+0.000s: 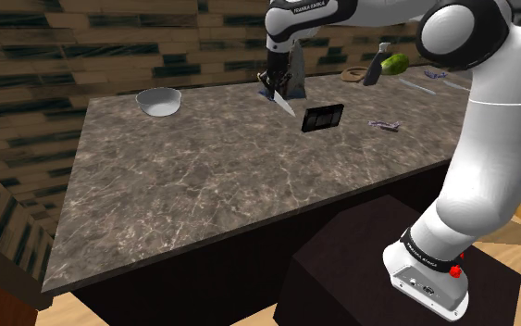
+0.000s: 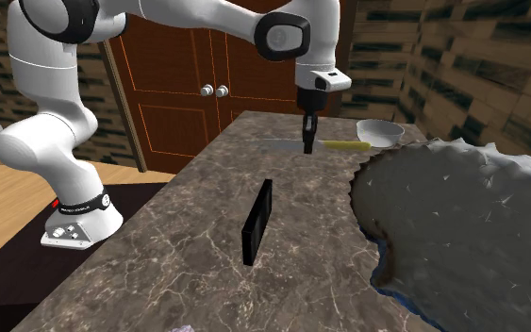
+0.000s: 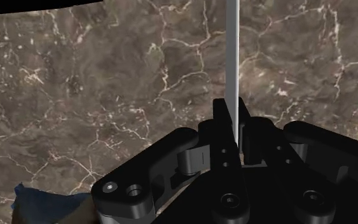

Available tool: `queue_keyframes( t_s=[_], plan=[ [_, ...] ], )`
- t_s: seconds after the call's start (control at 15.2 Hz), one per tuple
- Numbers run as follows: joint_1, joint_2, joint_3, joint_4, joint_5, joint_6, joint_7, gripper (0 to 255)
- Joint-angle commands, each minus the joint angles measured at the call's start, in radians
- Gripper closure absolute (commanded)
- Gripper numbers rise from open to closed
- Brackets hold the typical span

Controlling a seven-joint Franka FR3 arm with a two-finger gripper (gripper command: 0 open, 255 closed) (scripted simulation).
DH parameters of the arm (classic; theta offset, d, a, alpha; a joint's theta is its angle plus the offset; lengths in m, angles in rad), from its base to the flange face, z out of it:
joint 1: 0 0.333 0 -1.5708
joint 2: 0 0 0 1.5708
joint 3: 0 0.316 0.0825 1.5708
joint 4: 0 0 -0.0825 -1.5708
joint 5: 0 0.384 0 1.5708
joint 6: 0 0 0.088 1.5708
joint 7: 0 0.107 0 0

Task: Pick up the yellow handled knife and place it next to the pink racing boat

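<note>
Arm stretched over the marble counter, my gripper pointing straight down.
Fingers closed on the yellow-handled knife, upper middle of the second exterior view; white bowl right of it, black upright slab lower.

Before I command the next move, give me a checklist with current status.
1. Grip: gripper shut on the knife, ok.
2. Knife lifted off the counter: cannot tell.
3. Boat located: cannot tell; a small purplish item may be it.
4. Route toward that item: a black slab stands upright in between, not ok.
5. Bowl apart from the knife: ok.
</note>
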Motion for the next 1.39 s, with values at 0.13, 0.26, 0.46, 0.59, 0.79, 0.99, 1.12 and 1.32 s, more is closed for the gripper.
queue_keyframes(
  t_s=[0.13, 0.26, 0.46, 0.59, 0.79, 0.99, 1.12, 1.32],
  plan=[
    [-0.060, -0.038, -0.026, -0.054, 0.012, 0.017, -0.089, 255],
    [-0.088, -0.047, -0.040, -0.067, 0.018, 0.021, -0.132, 255],
    [-0.131, -0.054, -0.060, -0.077, 0.026, 0.023, -0.198, 255],
    [-0.159, -0.054, -0.075, -0.076, 0.031, 0.023, -0.241, 255],
    [-0.202, -0.047, -0.096, -0.066, 0.040, 0.020, -0.307, 255],
    [-0.246, -0.032, -0.116, -0.044, 0.049, 0.012, -0.372, 255],
    [-0.275, -0.018, -0.128, -0.023, 0.055, 0.005, -0.415, 255],
    [-0.319, 0.012, -0.147, 0.020, 0.066, -0.009, -0.478, 255]
  ],
)
